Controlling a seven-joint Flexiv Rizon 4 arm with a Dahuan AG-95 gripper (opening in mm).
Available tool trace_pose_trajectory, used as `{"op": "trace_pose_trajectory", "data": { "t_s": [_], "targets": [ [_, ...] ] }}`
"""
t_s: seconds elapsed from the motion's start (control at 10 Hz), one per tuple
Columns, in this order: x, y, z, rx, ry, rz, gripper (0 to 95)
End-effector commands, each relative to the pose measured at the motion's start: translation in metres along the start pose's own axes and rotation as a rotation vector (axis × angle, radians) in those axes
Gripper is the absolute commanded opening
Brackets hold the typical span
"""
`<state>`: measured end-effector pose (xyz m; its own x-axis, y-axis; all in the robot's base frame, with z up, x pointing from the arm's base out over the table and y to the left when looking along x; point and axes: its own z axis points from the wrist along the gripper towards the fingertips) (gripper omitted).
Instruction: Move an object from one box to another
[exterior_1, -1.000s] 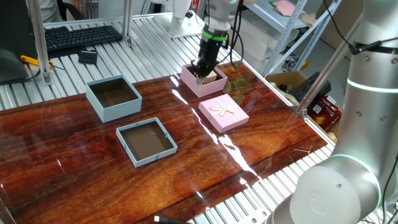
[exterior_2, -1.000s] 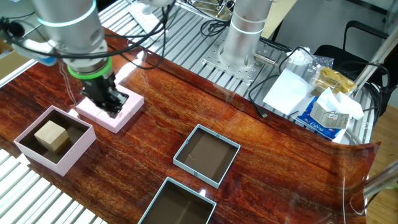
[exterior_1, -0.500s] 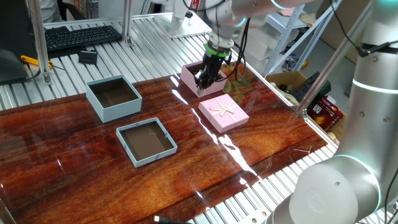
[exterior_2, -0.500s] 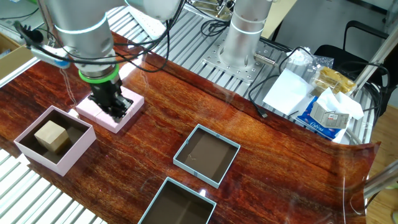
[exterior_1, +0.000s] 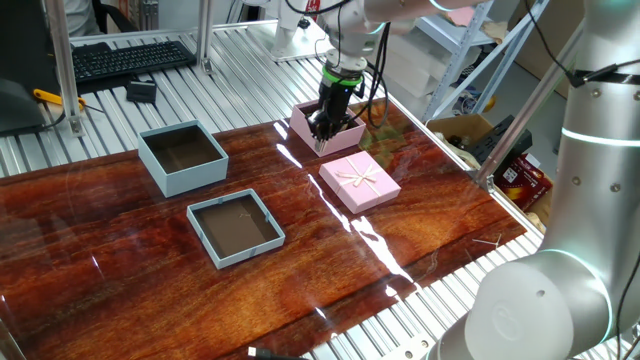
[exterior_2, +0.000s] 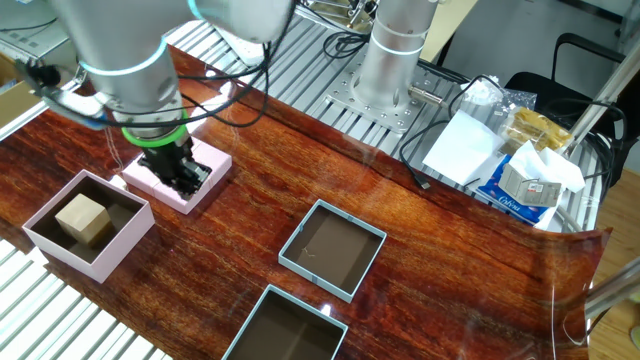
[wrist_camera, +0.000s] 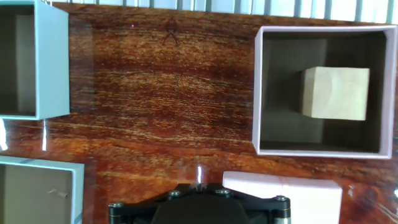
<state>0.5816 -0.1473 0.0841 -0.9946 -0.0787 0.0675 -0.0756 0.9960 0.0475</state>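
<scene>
bench (exterior_1: 120, 290): unchanged, every box at the same place as 1 second ago.

arm (exterior_1: 345, 40): lower now than 1 second ago, and shifted a little off the pink box (exterior_2: 40, 242) toward the pink lid (exterior_2: 214, 166) with the bow. no real change against the half-second picture, so probably settled.

pale blue-grey box (exterior_1: 195, 178), near the far left part of the bench: empty, waiting. shallower tray (exterior_1: 240, 252) closer to the near edge: empty too, not the goal.

pink box, by the far right corner of the bench as 1 fixed view shows it: untouched, open at the top.

gripper (exterior_2: 186, 180): pointing straight down, fingers pressed together, nothing between them. hanging low over the edge of the lid, just beside the pink box and not above its opening. touching the lid or not: cannot tell.

wooden cube (wrist_camera: 334, 93): lying on the dark floor of the pink box, close to 1 wall, not gripped.

meaning for the task: descent made at the wrong spot, probably. pick-up not yet begun; needed first, by this judgement, a lift, a move over the cube and an opening of the fingers.
</scene>
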Motion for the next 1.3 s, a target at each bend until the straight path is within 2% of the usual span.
{"op": "trace_pose_trajectory", "data": {
  "t_s": [0.1, 0.8, 1.0, 1.1, 1.2, 1.3],
  "targets": [
    [-0.0017, -0.0002, -0.0019, 0.002, 0.014, 0.027, 0.0],
    [-0.0023, 0.0005, -0.0021, 0.013, 0.011, 0.021, 0.0],
    [-0.0023, 0.0005, -0.0021, 0.03, 0.03, 0.014, 0.0],
    [-0.0023, 0.0005, -0.0021, 0.028, 0.037, 0.016, 0.0],
    [-0.0023, 0.0005, -0.0021, 0.018, 0.056, 0.038, 0.0],
    [-0.0023, 0.0005, -0.0021, 0.019, 0.068, 0.043, 0.0]
  ]
}}
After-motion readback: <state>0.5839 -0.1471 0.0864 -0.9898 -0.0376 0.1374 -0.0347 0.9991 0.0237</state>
